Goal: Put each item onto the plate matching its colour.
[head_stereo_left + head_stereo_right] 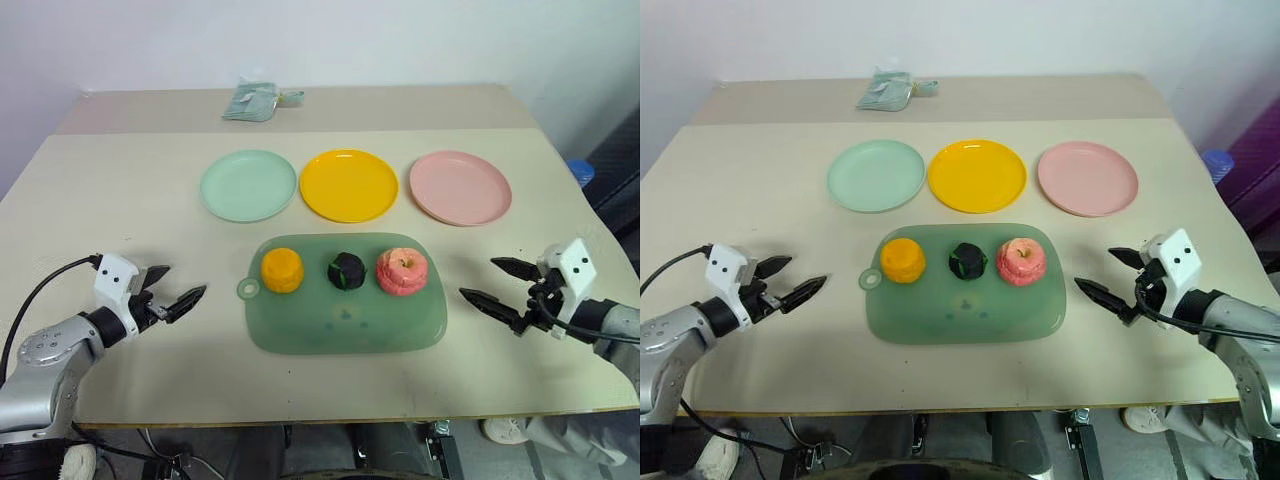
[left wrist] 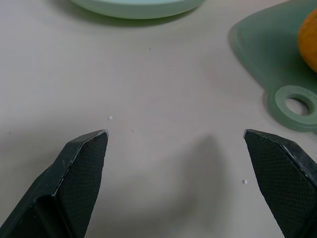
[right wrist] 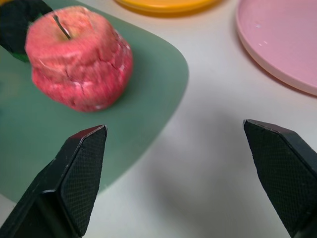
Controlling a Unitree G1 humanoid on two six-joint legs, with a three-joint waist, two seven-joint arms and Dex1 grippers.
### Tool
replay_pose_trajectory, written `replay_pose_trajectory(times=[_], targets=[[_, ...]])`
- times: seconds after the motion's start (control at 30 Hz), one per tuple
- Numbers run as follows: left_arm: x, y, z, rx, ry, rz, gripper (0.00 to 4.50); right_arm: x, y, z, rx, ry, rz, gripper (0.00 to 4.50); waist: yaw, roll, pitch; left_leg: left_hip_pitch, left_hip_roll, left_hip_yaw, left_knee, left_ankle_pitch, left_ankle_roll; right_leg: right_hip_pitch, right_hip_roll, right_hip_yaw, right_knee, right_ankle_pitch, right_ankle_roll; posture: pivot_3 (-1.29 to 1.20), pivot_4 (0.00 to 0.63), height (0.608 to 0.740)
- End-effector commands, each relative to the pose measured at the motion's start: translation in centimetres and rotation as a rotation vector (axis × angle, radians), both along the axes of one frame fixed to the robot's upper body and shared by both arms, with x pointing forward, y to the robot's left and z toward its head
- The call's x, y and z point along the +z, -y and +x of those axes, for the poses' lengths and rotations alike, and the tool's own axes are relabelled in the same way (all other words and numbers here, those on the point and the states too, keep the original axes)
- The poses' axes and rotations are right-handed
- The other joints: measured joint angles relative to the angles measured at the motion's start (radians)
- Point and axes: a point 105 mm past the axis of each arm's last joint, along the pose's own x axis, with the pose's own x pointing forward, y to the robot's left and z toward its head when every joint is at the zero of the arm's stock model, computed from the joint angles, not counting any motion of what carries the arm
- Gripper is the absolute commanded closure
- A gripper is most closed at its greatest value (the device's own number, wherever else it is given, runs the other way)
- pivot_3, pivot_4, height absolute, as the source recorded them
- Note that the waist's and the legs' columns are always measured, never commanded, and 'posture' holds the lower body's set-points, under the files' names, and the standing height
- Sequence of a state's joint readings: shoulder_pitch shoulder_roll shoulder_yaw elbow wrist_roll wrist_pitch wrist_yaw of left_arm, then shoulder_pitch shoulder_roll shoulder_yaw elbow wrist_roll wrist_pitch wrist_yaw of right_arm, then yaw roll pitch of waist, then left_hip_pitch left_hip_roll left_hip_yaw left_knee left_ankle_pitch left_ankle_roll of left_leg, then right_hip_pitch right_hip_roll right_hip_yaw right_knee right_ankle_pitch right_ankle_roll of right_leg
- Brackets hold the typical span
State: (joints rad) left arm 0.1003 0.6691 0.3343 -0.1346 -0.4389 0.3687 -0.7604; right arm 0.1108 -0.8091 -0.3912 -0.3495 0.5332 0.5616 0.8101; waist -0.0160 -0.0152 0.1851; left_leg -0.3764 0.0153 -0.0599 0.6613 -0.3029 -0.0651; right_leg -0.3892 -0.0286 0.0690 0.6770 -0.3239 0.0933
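I see three plates in a row across the table point(image 1: 120, 190): the green plate point(image 1: 248, 185) on the left, the yellow plate point(image 1: 349, 185) in the middle, the pink plate point(image 1: 460, 187) on the right, all bare. Nearer me lies the green mat point(image 1: 345, 325), and all three items sit along its far edge: the orange chunk point(image 1: 282, 270) on the left, the dark ball point(image 1: 346, 270) in the centre, the apple point(image 1: 402, 271) on the right, each apart from its neighbour. My left gripper point(image 1: 180, 287) hovers over the table left of the mat, fingers spread wide and holding nothing. My right gripper point(image 1: 492, 282) hangs right of the mat, near the apple, likewise spread and empty. A crumpled greenish bag point(image 1: 255, 101) lies at the far edge.
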Motion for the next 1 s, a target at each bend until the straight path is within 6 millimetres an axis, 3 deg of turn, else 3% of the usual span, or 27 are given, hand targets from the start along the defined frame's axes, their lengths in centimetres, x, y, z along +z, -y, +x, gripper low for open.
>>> replay_pose_trajectory(times=[0.03,0.27,0.4,0.53,0.63,0.8,0.87,1.0], targets=[[0.6,-0.4,0.0,0.006,0.047,0.001,0.0,1.1,-0.2,0.5,0.001,0.059,-0.015,0.03,0.0,0.0,0.0,0.0,0.0,0.0,0.0,0.0,0.0,0.0,0.0,0.0,0.0,0.0,0.0,0.0,0.15,0.74],[0.3,-0.9,0.1,0.009,0.058,-0.028,0.0,0.8,0.0,0.9,-0.037,0.103,-0.013,0.03,0.001,0.0,0.0,0.0,0.0,0.0,0.0,0.0,0.0,0.0,0.0,0.0,0.0,0.0,0.0,0.0,0.15,0.74],[0.7,0.1,1.1,0.001,0.091,-0.052,0.0,0.4,0.5,1.1,-0.076,0.127,-0.021,0.03,0.003,0.0,0.0,0.0,0.0,0.0,0.0,0.0,0.0,0.0,0.0,0.0,0.0,0.0,0.0,0.0,0.15,0.74],[0.9,-0.4,1.7,-0.003,0.106,-0.079,0.0,0.5,0.8,1.2,-0.132,0.156,-0.009,0.03,0.001,0.0,0.0,0.0,0.0,0.0,0.0,0.0,0.0,0.0,0.0,0.0,0.0,0.0,0.0,0.0,0.15,0.74],[0.4,-0.3,2.0,-0.067,0.088,-0.135,0.0,0.0,0.5,0.5,-0.127,0.126,0.044,0.03,0.0,0.0,0.0,0.0,0.0,0.0,0.0,0.0,0.0,0.0,0.001,0.0,0.0,0.0,0.0,0.0,0.15,0.74],[1.9,3.5,1.7,-0.333,0.089,-0.207,0.0,-0.5,-0.9,-0.2,-0.1,0.101,0.071,0.03,0.0,0.0,0.0,0.0,0.0,0.0,0.0,0.0,0.0,0.0,0.001,0.0,0.0,0.0,0.0,0.0,0.15,0.74],[2.4,6.1,1.4,-0.472,0.081,-0.182,0.0,-0.9,-1.8,-1.0,-0.043,0.064,0.075,0.03,0.002,0.0,0.0,0.0,0.0,0.0,0.001,0.0,0.0,0.0,0.001,0.0,0.0,0.0,0.0,0.0,0.15,0.74],[3.2,9.9,2.7,-0.596,0.116,-0.118,0.0,-1.0,-3.0,-1.7,0.037,0.023,0.089,0.03,0.004,0.0,0.0,0.0,-0.001,-0.001,0.001,0.0,0.0,0.001,0.001,-0.001,0.0,0.0,0.0,0.0,0.15,0.74]])
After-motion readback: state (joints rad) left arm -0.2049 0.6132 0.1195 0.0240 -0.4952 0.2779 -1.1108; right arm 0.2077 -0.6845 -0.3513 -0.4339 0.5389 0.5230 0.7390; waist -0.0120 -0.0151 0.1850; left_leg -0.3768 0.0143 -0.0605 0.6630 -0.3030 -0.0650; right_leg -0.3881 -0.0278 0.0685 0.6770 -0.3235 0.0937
